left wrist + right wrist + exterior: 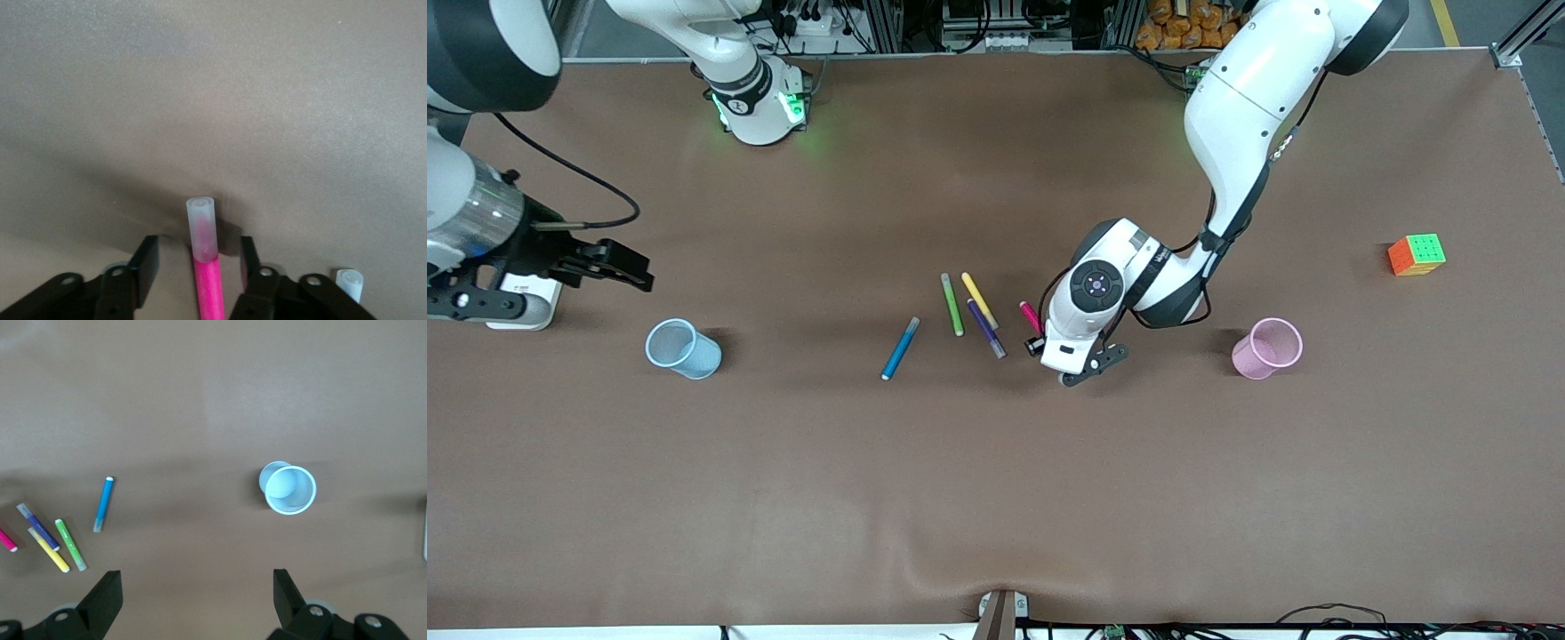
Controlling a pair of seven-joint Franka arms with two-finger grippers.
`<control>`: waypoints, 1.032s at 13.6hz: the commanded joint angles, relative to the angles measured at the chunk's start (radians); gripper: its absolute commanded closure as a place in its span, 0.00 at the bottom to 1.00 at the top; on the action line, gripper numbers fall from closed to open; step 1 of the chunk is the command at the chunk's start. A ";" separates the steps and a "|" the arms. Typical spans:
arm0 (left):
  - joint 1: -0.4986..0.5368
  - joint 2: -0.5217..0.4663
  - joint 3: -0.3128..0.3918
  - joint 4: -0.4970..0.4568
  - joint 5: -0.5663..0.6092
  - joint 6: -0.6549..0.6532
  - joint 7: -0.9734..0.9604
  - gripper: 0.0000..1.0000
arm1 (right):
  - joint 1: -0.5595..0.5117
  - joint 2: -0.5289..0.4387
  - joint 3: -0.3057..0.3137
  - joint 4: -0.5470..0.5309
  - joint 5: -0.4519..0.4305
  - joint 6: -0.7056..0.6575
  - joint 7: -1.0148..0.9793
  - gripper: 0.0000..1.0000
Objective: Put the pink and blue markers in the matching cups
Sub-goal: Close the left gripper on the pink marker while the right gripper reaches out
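On the plain brown table cover [996,498], the slim felt pens are magenta-pink [1031,316], bright blue [900,348], green [952,305], yellow [979,300] and dark purple [986,329], each with a pale translucent cap. The two small round plastic cups are pale blue [683,348] and pale pink [1267,348]. At about two o'clock from the pink cup, the small puzzle cube [1416,254] shows a green top and an orange side, each cut into squares

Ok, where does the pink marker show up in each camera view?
Front view: pink marker lies beside the purple pen, partly hidden under the left gripper.
Left wrist view: it stands between the open jaws, pale cap uppermost.
Right wrist view: only its end shows at the picture's edge, beside the purple pen.
Shared landmark: the purple pen.
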 commanded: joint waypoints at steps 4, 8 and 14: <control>-0.019 0.022 0.013 0.022 0.019 0.005 -0.026 0.62 | 0.038 0.054 -0.004 0.033 0.085 0.038 0.161 0.00; -0.019 0.018 0.021 0.022 0.019 0.005 -0.026 0.84 | 0.078 0.103 -0.004 0.033 0.103 0.053 0.279 0.00; -0.008 -0.014 0.027 0.022 0.021 -0.007 -0.025 0.87 | 0.187 0.245 -0.004 0.027 0.131 0.200 0.501 0.00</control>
